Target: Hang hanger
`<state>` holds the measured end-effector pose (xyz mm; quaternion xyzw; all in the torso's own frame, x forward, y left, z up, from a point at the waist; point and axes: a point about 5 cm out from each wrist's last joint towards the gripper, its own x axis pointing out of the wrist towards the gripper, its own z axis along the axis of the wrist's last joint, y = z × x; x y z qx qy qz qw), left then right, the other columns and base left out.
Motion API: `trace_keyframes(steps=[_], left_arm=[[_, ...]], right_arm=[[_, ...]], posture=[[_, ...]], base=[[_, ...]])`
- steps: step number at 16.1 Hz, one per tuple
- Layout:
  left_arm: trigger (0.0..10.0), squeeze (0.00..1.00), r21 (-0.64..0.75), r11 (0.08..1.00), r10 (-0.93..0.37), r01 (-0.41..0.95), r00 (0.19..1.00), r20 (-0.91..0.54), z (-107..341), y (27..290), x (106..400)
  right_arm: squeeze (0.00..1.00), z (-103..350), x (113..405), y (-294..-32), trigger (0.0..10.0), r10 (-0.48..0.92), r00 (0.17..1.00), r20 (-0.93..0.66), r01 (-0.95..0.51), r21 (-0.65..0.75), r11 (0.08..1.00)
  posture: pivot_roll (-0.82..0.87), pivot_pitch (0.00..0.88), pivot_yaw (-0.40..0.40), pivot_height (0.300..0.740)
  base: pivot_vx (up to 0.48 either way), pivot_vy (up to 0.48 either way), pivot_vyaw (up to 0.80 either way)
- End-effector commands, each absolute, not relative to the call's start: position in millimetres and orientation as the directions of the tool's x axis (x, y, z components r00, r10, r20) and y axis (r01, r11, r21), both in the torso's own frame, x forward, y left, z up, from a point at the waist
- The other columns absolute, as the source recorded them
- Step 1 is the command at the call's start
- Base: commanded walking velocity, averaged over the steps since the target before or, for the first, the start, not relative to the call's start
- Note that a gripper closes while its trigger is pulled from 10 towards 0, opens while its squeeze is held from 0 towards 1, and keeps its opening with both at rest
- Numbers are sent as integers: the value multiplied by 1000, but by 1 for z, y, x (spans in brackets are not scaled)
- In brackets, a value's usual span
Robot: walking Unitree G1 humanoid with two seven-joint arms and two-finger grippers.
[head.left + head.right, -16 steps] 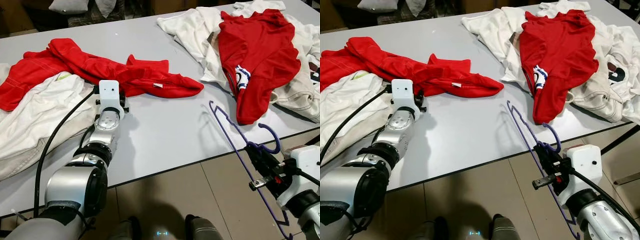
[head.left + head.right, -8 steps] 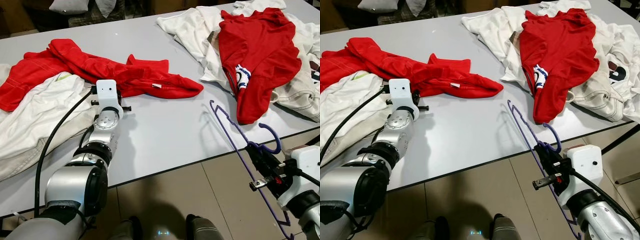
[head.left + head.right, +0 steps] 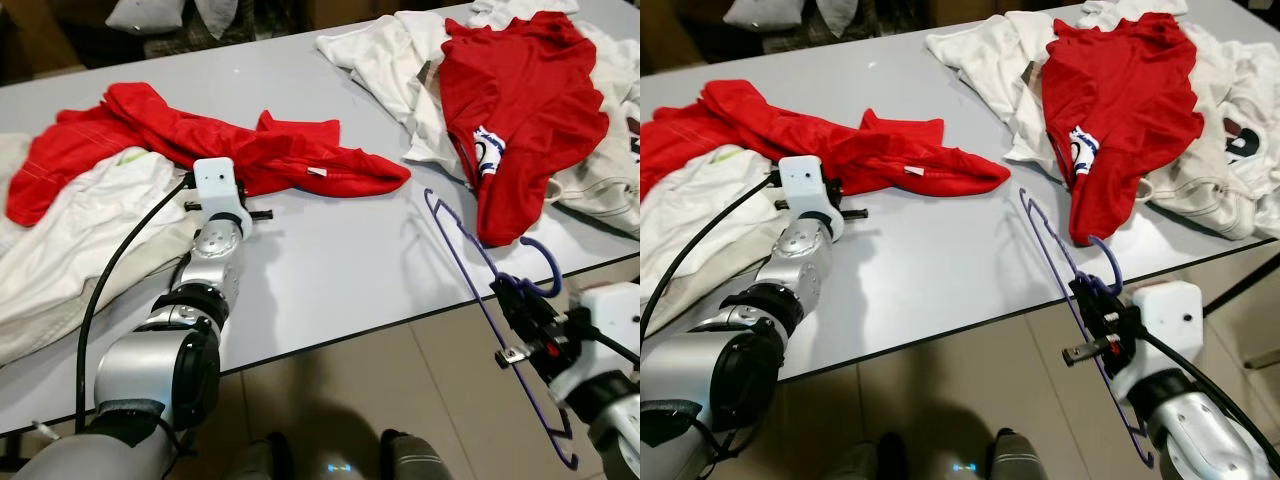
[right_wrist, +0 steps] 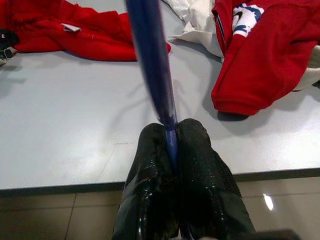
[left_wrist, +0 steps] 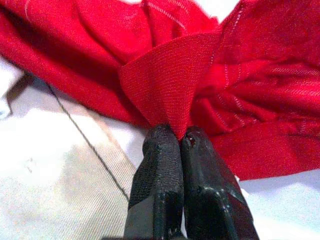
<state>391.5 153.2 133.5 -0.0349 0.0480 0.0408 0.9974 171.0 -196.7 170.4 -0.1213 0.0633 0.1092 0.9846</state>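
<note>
Progress: early to middle stage, by judgement. Purple hanger (image 3: 470, 262) in hand, clamped near its neck between the closed fingers of the right gripper (image 4: 171, 131), held off the front edge of the table with its upper shoulder reaching over the tabletop and its lower end over the floor. No garment on the hanger yet. Hook (image 3: 540, 265) free, just beside the hem of the far red shirt (image 3: 520, 90).

Left gripper (image 5: 177, 137) pinched shut on a raised fold of the near red shirt (image 3: 250, 145), out over the table at the left. Grasp on the cloth appears secure in the left wrist view; fabric peaked between the black tips.

Outstanding, by judgement: threading the hanger into a shirt, then hanging it. No rail or rack visible, so final placement cannot be assessed.

Surface: grey table (image 3: 330, 255), flat and matte, dark edge trim. White garments (image 3: 70, 230) heaped at the left under and beside the near red shirt; further white clothing (image 3: 385, 55) at the far right beneath the far red shirt. Centre of tabletop bare.

Room: tiled floor (image 3: 330, 390) beige and glossy, with reflections. Dark clutter beyond the far table edge, indistinct.
</note>
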Motion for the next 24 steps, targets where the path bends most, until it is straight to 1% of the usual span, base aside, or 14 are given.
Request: trace_keyframes(steps=[1, 4, 6, 7, 9, 10, 12, 13, 15, 17, 19, 21, 22, 24], left_arm=[[0, 0, -92, 993, 66, -75, 993, -97, 138, 153, 394], [0, 0, -123, 990, 55, -62, 997, -57, 144, 153, 395], [0, 0, -103, 994, 20, -18, 1000, 17, 155, 153, 397], [0, 0, -62, 998, -14, 21, 993, 118, 166, 152, 397], [0, 0, -62, 998, -5, 16, 986, 168, 171, 160, 394], [0, 0, -58, 998, -14, 27, 978, 207, 173, 160, 390], [0, 0, -51, 998, -16, 30, 969, 248, 165, 159, 370], [0, 0, -49, 998, -15, 28, 969, 248, 164, 161, 366], [0, 0, -1, 1000, -22, 23, 978, 206, 143, 165, 330], [0, 0, 4, 1000, -1, 0, 991, 130, 128, 170, 303], [0, 0, -30, 998, 60, -57, 994, 91, 131, 174, 279], [0, 0, -53, 997, 58, -53, 994, 91, 139, 174, 273], [0, 0, -67, 998, -4, 11, 994, 105, 149, 169, 269], [0, 0, -81, 981, -179, 175, 983, -45, 137, 160, 263]], right_arm=[[0, 170, 174, -195, 10000, 193, 972, -132, -219, -228, 949], [0, 168, 182, -195, 10000, 196, 975, -105, -215, -221, 951], [0, 167, 192, -189, 10000, 232, 969, -79, -243, -181, 953], [0, 166, 197, -178, 10000, 316, 947, -62, -321, -127, 939], [0, 164, 205, -166, 10000, 375, 925, -60, -379, -105, 919], [0, 164, 208, -160, 10000, 404, 913, -53, -407, -70, 911], [0, 161, 213, -155, 10000, 438, 897, -52, -437, 25, 899], [0, 159, 216, -154, 10000, 441, 896, -55, -439, 43, 897], [0, 148, 216, -154, 10000, 474, 874, -109, -466, 88, 880], [0, 141, 215, -150, 10000, 519, 841, -156, -507, 110, 855], [0, 137, 210, -152, 10000, 569, 799, -195, -557, 120, 822], [0, 138, 210, -156, 10000, 573, 795, -197, -560, 125, 819], [0, 140, 211, -161, 10000, 577, 794, -193, -561, 131, 817], [0, 140, 209, -166, 10000, 600, 773, -204, -584, 139, 800]], posture=[[-408, 140, 124, 740], [-361, 98, 138, 740], [-315, 62, 143, 740], [-280, 39, 151, 740], [-237, 18, 151, 740], [-212, 23, 146, 740], [-166, 33, 127, 740], [-134, 36, 108, 740], [-93, 61, 61, 740], [-64, 85, 21, 740], [-36, 82, -1, 740], [-25, 71, 2, 740], [-20, 59, 9, 740], [-26, 30, 26, 740]], base=[[0, 0, 0], [0, 0, 0], [0, 0, 0], [0, 0, 0], [0, 0, 0], [0, 0, 0], [0, 0, 0], [0, 0, 0], [0, 0, 0], [0, 0, 0], [0, 0, 0], [0, 0, 0], [0, 0, 0], [0, 0, 0]])
